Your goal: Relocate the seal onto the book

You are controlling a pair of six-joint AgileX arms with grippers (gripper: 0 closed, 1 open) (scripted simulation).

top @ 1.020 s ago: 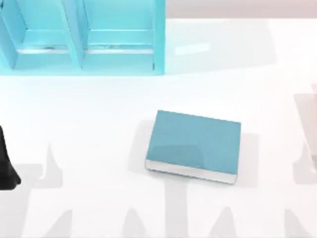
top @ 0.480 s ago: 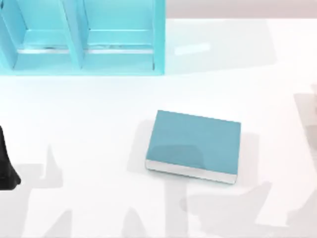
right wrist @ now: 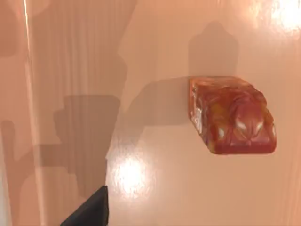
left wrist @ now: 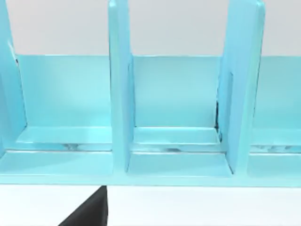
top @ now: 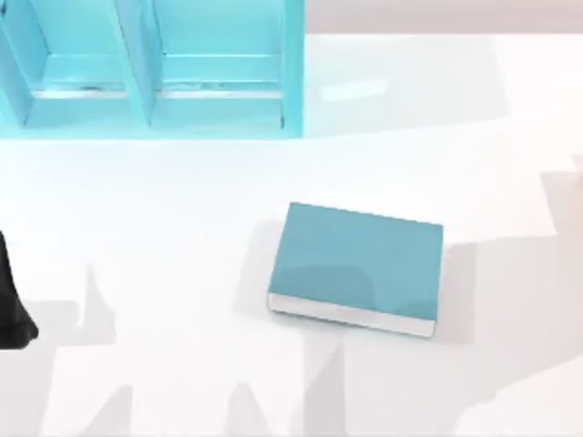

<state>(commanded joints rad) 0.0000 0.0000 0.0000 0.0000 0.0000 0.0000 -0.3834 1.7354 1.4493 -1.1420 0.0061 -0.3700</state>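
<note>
Shadows shifted, book (top: 357, 266) unmoved, shelf (top: 150, 68) behind

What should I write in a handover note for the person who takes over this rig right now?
Left arm: parked at the table's left edge, its wrist camera facing the shelf. Whether its jaws are open cannot be told.
Right arm: its wrist camera looks down on the seal, which stands free on the table, not gripped. Whether its jaws are open cannot be told.
Book: flat near the table's middle, right of centre, with nothing on its cover.
Done: nothing yet; the seal is not grasped.
Left: grip the seal, carry it over and set it on the book.
</note>
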